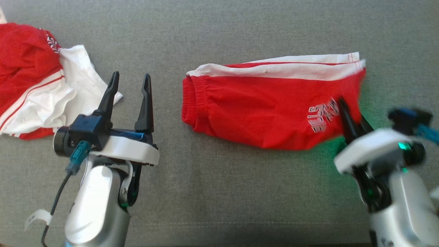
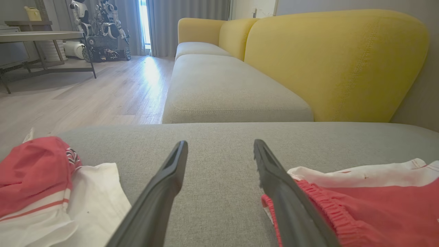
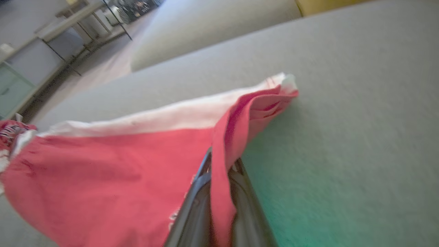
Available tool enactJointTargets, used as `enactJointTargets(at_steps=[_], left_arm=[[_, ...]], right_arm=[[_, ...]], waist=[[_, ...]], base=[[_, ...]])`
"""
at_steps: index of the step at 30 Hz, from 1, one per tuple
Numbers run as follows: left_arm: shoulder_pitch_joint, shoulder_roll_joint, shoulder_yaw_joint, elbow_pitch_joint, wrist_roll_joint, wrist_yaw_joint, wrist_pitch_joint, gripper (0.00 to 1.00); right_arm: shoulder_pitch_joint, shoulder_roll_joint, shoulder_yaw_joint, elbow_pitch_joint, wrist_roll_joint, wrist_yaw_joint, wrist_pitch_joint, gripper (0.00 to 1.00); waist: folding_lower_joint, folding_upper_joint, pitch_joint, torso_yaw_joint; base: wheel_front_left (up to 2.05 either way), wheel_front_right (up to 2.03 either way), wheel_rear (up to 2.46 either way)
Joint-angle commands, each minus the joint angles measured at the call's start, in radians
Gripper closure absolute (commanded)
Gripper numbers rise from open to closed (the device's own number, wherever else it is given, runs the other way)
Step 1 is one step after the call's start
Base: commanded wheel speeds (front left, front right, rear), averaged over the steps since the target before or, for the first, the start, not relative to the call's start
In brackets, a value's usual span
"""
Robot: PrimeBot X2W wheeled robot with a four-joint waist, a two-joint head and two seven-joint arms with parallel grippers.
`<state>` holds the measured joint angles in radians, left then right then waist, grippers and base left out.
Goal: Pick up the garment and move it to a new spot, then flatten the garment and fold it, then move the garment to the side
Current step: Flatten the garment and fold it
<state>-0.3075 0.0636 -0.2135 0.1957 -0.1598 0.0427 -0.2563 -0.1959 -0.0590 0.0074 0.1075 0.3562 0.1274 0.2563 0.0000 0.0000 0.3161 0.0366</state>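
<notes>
The garment (image 1: 267,103), red shorts with a white side band and grey lettering, lies folded across the middle of the grey cushion (image 1: 219,199). My right gripper (image 1: 350,111) is shut on its right leg hem and holds that edge a little raised. In the right wrist view the red cloth (image 3: 120,164) is pinched between the fingers of this gripper (image 3: 223,161). My left gripper (image 1: 132,77) stands open and holds nothing, just left of the waistband. From the left wrist, the open left gripper (image 2: 219,144) has the waistband (image 2: 370,209) beside its right finger.
A second red and white garment (image 1: 31,75) lies crumpled at the far left, also lower left from the left wrist (image 2: 34,171). Beyond the cushion are a yellow sofa backrest (image 2: 336,61), wooden floor, a table (image 2: 41,36) and another robot (image 2: 99,31).
</notes>
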Motion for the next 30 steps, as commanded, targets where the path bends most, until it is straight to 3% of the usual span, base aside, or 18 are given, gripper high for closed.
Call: enactJointTargets(at_steps=[1, 11, 23, 24, 25, 26, 30], left_arm=[[-0.001, 0.023, 0.031, -0.029, -0.002, -0.003, -0.005, 0.00], [-0.003, 0.010, 0.013, -0.015, -0.020, -0.002, -0.006, 0.00], [0.009, 0.000, 0.013, -0.015, -0.034, 0.005, -0.006, 0.00], [0.009, 0.000, 0.013, -0.015, -0.034, 0.005, -0.006, 0.00], [0.009, 0.000, 0.013, -0.015, -0.033, 0.005, -0.006, 0.00], [0.009, 0.000, 0.014, -0.016, -0.033, 0.005, -0.006, 0.00], [0.007, -0.001, 0.018, -0.019, -0.030, 0.005, -0.006, 0.00]], right_arm=[[-0.060, 0.003, 0.047, -0.057, 0.013, 0.003, 0.010, 1.00], [-0.207, 0.003, 0.335, -0.094, 0.058, 0.003, 0.063, 1.00], [-0.191, 0.008, 0.587, 0.101, 0.207, 0.003, -0.038, 1.00], [-0.195, 0.008, 0.597, 0.111, 0.212, 0.003, -0.051, 0.91], [-0.200, 0.009, 0.605, 0.120, 0.214, 0.003, -0.064, 0.55], [-0.203, 0.009, 0.613, 0.124, 0.225, 0.003, -0.079, 0.00], [-0.221, 0.009, 0.633, 0.120, 0.232, 0.003, -0.147, 0.00]], waist=[[0.0000, 0.0000, -0.006, -0.001], [0.0000, 0.0000, -0.039, 0.062], [0.0000, 0.0000, -0.017, 0.101], [0.0000, 0.0000, -0.015, 0.100], [0.0000, 0.0000, -0.014, 0.098], [0.0000, 0.0000, -0.013, 0.096], [0.0000, 0.0000, -0.015, 0.084]], base=[[0.00, 0.00, 0.00], [0.00, 0.00, 0.00], [0.00, 0.00, 0.00], [0.00, 0.00, 0.00], [0.00, 0.00, 0.00], [0.00, 0.00, 0.00], [0.00, 0.00, 0.00]])
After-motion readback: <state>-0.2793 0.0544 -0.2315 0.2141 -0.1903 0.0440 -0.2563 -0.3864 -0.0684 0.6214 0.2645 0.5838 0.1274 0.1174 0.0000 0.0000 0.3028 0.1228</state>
